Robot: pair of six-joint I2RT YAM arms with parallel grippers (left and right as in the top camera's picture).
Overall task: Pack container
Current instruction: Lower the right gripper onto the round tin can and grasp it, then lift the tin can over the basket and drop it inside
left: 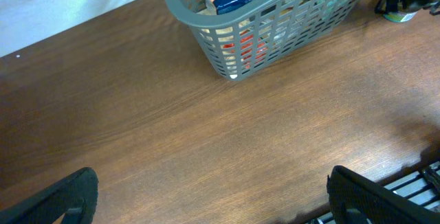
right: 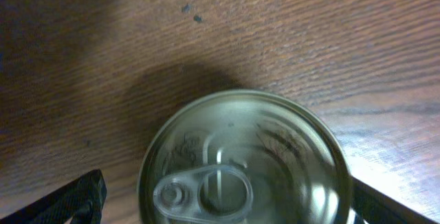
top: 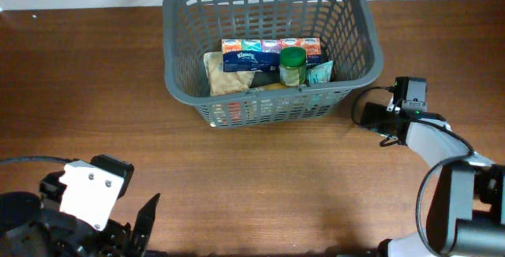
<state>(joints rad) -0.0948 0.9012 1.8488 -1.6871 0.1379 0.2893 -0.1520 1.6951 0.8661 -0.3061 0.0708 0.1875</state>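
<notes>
Your basket [top: 260, 109] sits at the far middle of the table [top: 260, 178], its long side facing you and its front wall towards the arms. Inside it, a row of small cartons [top: 272, 46] lines the back, and a blue tissue pack [top: 241, 58] lies just in front of them. A jar with a green lid [top: 293, 64] stands upright right of the pack, a tan bag [top: 225, 76] lies at the left, and a teal packet [top: 319, 72] leans at the right end.

Your right gripper [top: 369, 115] is just beside the basket's right front corner, low over the table, with its jaws released and spread wide. From the right wrist you look straight down on a can [right: 244, 159] with a pull-tab lid, standing upright on the wood. One dark finger [right: 79, 200] shows on each side of it, both clear of the metal, so nothing is grasped.

Your left gripper [left: 213, 207] is near the front left edge of the table, well apart from the basket. Its jaws are fully released, with only bare wood between them
</notes>
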